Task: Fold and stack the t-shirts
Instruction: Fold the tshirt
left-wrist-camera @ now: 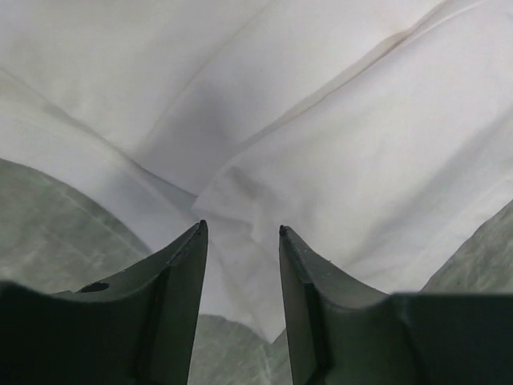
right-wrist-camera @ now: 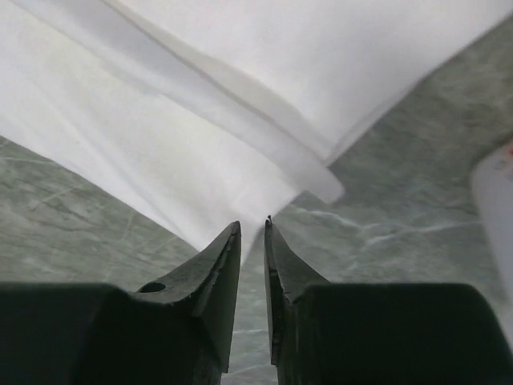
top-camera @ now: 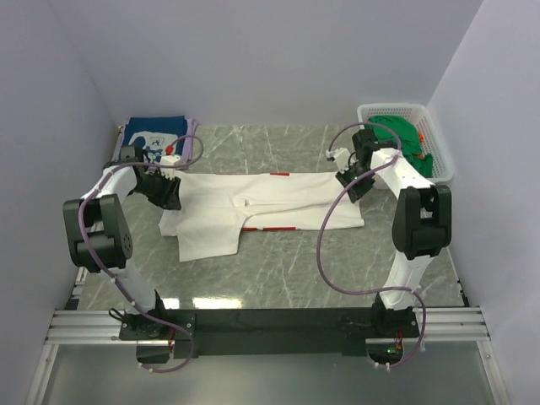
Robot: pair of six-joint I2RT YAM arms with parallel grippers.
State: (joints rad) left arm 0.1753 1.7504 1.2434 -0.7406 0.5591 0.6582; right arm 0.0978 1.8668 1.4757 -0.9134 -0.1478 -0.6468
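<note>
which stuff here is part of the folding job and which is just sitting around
Job: white t-shirt, navy t-shirt, green t-shirts.
Lying about: white lattice basket holding the green ones, marble-look table.

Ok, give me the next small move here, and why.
Probably ease both grippers onto the ends of the white t-shirt and close: the left gripper sits part open and the right gripper nearly shut, both empty at its edges, and it is only partly folded.

White shirt (top-camera: 221, 226), red marks; navy shirt (top-camera: 157, 128), white print; green shirts (top-camera: 393, 132); grey-veined table (top-camera: 295, 266).
</note>
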